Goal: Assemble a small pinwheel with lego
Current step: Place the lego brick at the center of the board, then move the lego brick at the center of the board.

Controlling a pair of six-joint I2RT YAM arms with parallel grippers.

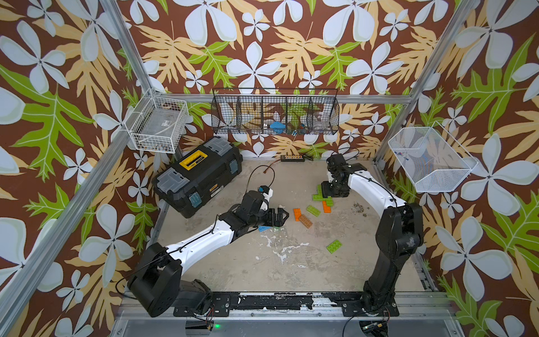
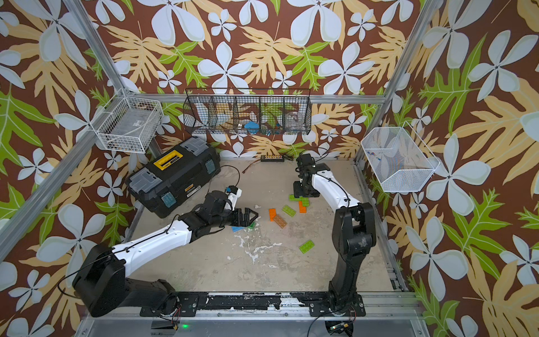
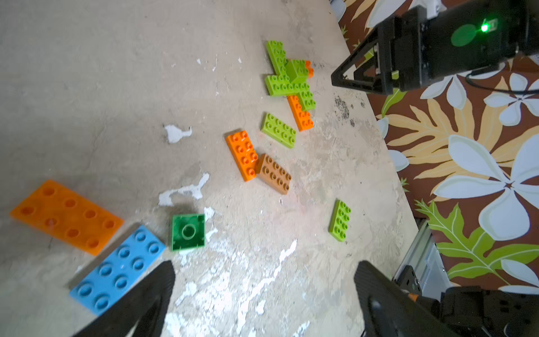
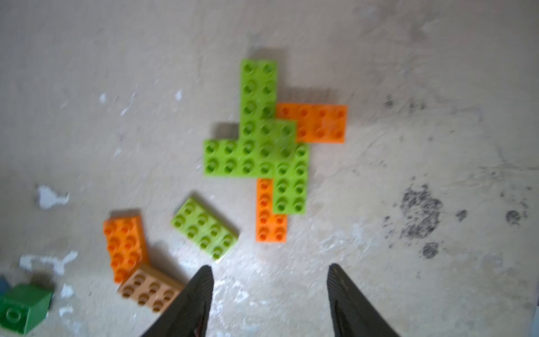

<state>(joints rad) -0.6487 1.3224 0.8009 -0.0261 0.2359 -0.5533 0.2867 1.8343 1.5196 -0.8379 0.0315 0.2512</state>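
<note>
The right pincer (image 4: 270, 270) hangs over the tabletop (image 4: 87, 73) with its jaws apart and empty, close to the part-built pinwheel (image 4: 262, 146) of lime green and orange lego plates. Its own wrist view is blurred but shows the whole cross shape from above, while in both top views the pincer hides the far part of it. The left pincer (image 3: 264, 270) is spread wide and holds nothing. It is near a blue plate (image 3: 119, 268), a dark green square (image 3: 188, 232) lying underside up and an orange plate (image 3: 65, 216). Only the left wrist view shows that orange plate, as the arm covers it in both top views. Between the two pincers lie an orange brick (image 1: 297, 214) touching a tan brick (image 1: 305, 221), and a loose lime plate (image 1: 313, 210). A lone lime plate (image 1: 334, 246) lies well apart toward the front.
</note>
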